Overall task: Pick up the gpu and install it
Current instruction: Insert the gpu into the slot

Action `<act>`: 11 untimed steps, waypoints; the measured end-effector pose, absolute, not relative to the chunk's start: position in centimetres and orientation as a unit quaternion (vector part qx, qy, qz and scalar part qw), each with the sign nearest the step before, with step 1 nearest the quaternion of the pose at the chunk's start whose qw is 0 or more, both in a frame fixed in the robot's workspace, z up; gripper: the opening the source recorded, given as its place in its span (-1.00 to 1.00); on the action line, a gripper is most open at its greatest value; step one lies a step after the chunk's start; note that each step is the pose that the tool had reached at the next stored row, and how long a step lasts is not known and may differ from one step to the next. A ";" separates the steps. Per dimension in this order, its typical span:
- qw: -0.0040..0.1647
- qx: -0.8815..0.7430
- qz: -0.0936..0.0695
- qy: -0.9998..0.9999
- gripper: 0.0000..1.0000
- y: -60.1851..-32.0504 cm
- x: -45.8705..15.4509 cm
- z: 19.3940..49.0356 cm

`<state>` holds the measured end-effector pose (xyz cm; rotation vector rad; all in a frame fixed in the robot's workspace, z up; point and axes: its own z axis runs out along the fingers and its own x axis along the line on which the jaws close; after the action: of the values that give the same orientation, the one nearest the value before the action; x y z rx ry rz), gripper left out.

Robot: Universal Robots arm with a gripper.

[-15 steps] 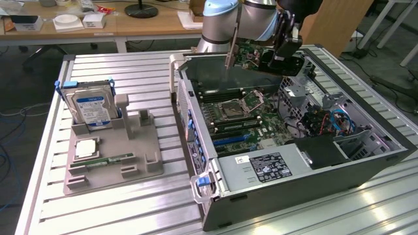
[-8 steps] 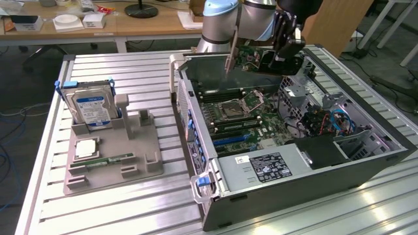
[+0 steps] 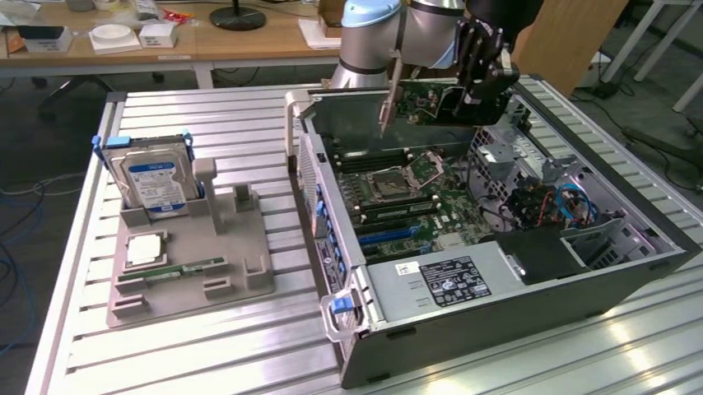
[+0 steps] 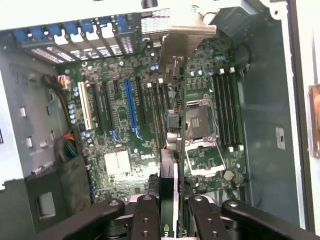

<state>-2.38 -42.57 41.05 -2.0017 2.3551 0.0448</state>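
While the hard drive (image 3: pixel 154 183) stands well aside of the jaws, the case (image 3: pixel 528 313) lies open beneath them; its blue slot (image 4: pixel 131 107) sits below and to one side; the gpu (image 3: pixel 421 99) hangs edge-down, clamped between the closed jaws, so the install step is in hand; seating likely calls for squaring the card over a slot; the gripper (image 4: pixel 172 212) points down, arm reaching over the case's far wall.

My black hand (image 3: pixel 470 99) has the dark green gpu (image 3: pixel 423 99) with its pale silver bracket (image 3: pixel 387 103), the motherboard (image 3: pixel 439 197) is green with one blue slot (image 4: pixel 131 107) and one white slot (image 4: pixel 87 107), the silver hard drive (image 3: pixel 156 183) wears a blue-and-white label, and the worktop (image 3: pixel 220 123) is ribbed silver-grey.
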 end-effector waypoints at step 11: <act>0.033 -0.689 0.008 0.724 -0.47 -42.7 -2.4 40.7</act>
<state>-2.38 -42.69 40.75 -2.1196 2.2272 0.0251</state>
